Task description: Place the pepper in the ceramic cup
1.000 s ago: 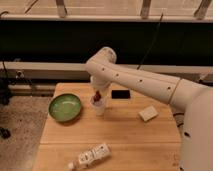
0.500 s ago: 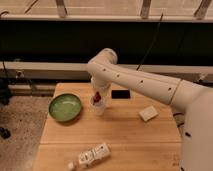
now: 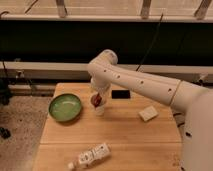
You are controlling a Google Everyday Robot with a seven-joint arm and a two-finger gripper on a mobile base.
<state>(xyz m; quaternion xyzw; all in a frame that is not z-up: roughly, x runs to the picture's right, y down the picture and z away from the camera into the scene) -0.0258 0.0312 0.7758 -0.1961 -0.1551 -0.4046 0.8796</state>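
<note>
While the white robot arm [image 3: 135, 82] reaches down over the wooden table [image 3: 120, 135], the gripper [image 3: 98, 97] hangs directly above the small white ceramic cup [image 3: 99, 108], which stands near the middle of the table, just to the right of the round green bowl [image 3: 65, 107]. The red pepper [image 3: 96, 100] is seen at the mouth of the cup, partly inside or just over the rim; I cannot tell which. It seems to be between the fingers, but whether they are clamped on it or already apart I cannot tell.

To do this step well, in my judgement the pepper must be centred over the opening and lowered until it sits below the rim before the release. The cup looks light and narrow, so a sideways push from the gripper could tip it. After the release, the gripper should go straight up, so that it does not drag the pepper or the cup with it.

Compared with one second ago, the arm and the gripper are almost at the same place above the cup; the wrist appears only a little lower. The cup, the bowl, the black flat object [image 3: 121, 94] behind the cup, the pale sponge-like block [image 3: 148, 113] on the right and the white bottle lying on its side [image 3: 92, 156] at the front edge have not moved.
</note>
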